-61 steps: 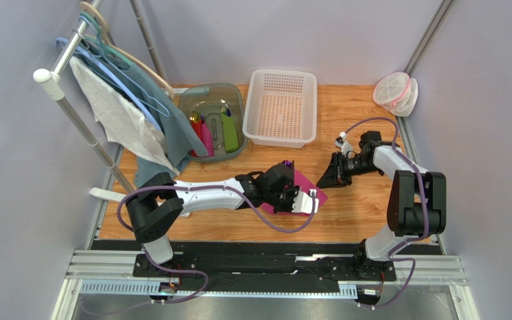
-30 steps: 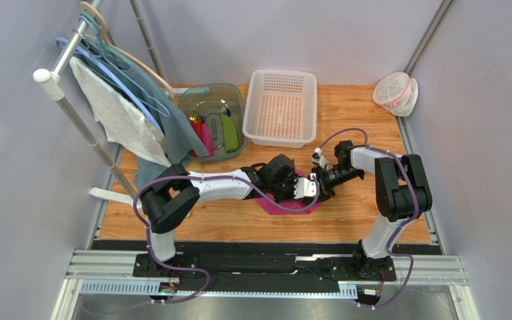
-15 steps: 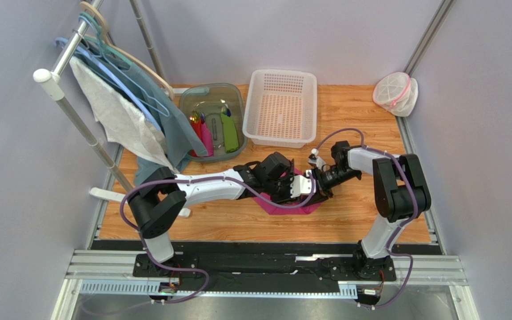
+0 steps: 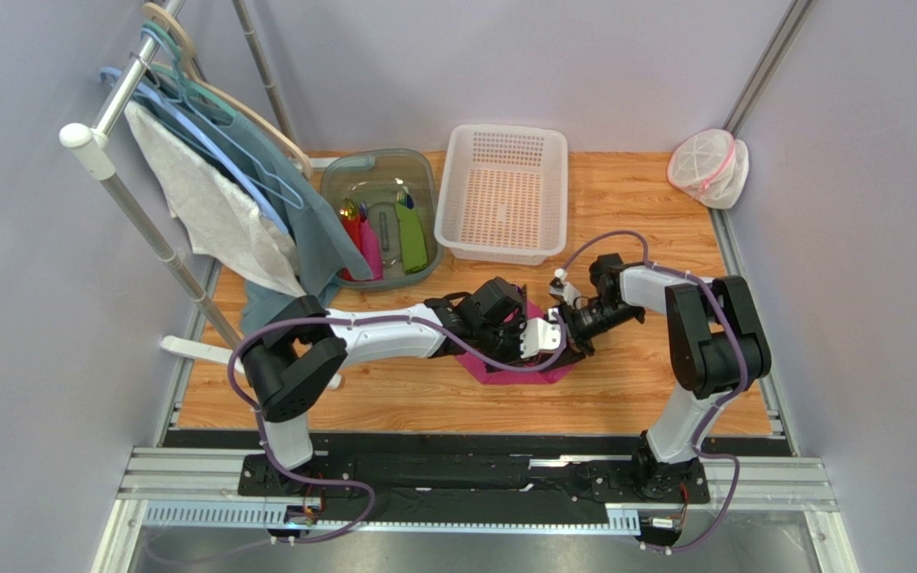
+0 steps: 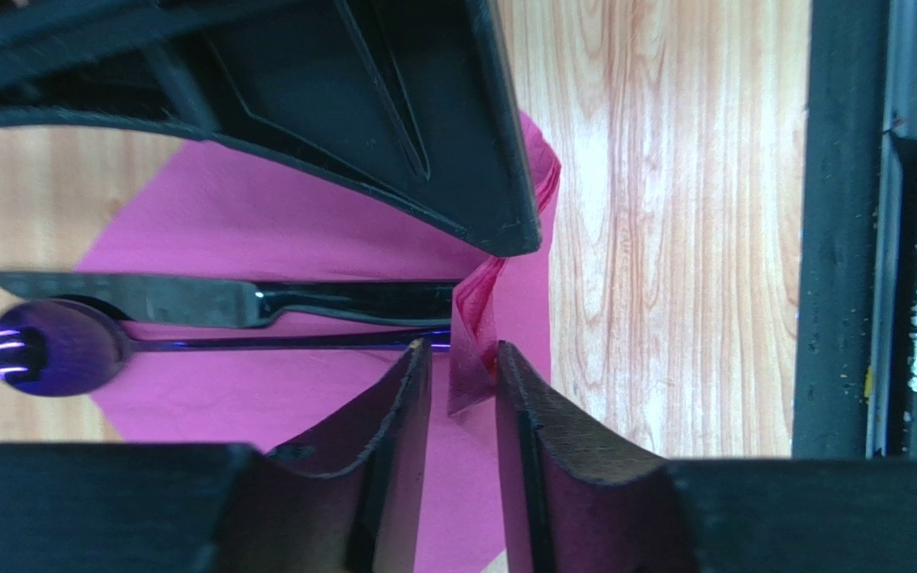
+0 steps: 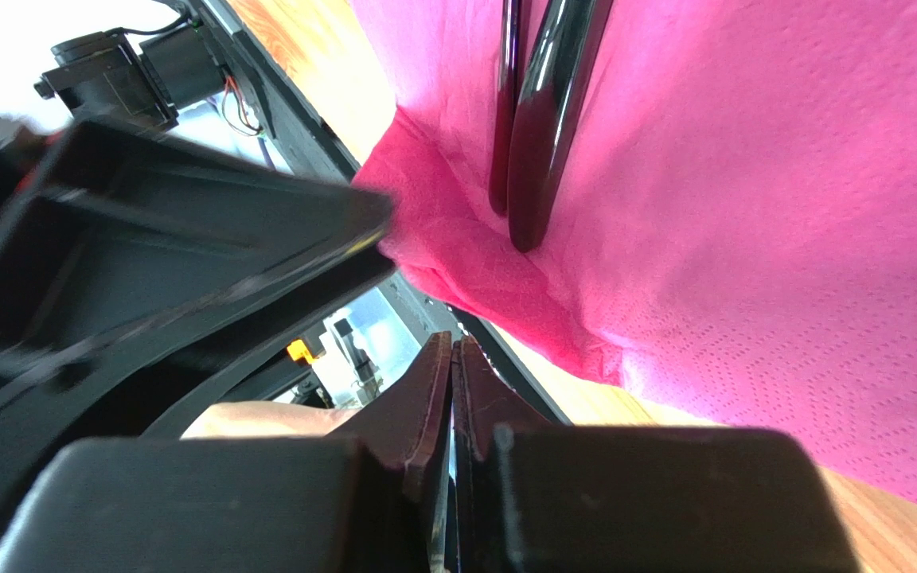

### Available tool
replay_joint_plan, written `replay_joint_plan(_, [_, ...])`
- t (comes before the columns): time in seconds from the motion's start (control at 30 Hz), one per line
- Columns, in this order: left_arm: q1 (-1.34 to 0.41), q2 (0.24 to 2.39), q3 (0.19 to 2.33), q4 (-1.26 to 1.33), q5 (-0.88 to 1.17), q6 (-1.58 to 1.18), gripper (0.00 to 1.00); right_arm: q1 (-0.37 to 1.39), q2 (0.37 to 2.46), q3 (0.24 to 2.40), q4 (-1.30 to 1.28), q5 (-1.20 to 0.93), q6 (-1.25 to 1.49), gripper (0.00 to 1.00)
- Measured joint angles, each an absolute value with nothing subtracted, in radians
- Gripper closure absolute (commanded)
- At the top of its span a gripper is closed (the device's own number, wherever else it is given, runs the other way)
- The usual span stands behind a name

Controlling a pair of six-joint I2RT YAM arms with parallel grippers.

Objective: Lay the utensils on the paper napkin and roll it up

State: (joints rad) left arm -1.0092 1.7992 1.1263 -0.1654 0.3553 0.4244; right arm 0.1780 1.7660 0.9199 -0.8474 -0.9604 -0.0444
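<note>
Left gripper (image 5: 463, 350) has its jaws a little apart, straddling a raised fold of the pink napkin (image 5: 308, 239). There's a sliver of gap on one side of the fold, so it doesn't look like a real pinch. The black knife (image 5: 188, 299) and purple spoon (image 5: 57, 346) lie side by side on the napkin just ahead of those fingertips, handle ends nearest them. The right gripper (image 6: 453, 352) is squeezed fully together, tip to tip with the left one. The napkin's bunched-up edge sits just past its tips, and no paper shows between them. The wooden table (image 5: 667, 179) is right under both.
</note>
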Motion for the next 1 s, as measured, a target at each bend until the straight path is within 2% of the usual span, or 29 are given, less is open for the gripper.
replay_joint_plan(0.43, [-0.989, 1.873, 1.157, -0.156, 0.304, 0.360, 0.67, 0.221, 1.822, 0.923, -0.828, -0.931, -0.023, 0.96])
replay_joint_plan(0.77, [-0.970, 1.872, 1.169, -0.155, 0.309, 0.324, 0.56, 0.222, 1.831, 0.923, -0.813, -0.860, -0.014, 0.98])
replay_joint_plan(1.0, [-0.933, 1.794, 1.159, -0.196, 0.370, 0.237, 0.53, 0.222, 1.884, 0.926, -0.813, -0.841, -0.013, 1.00])
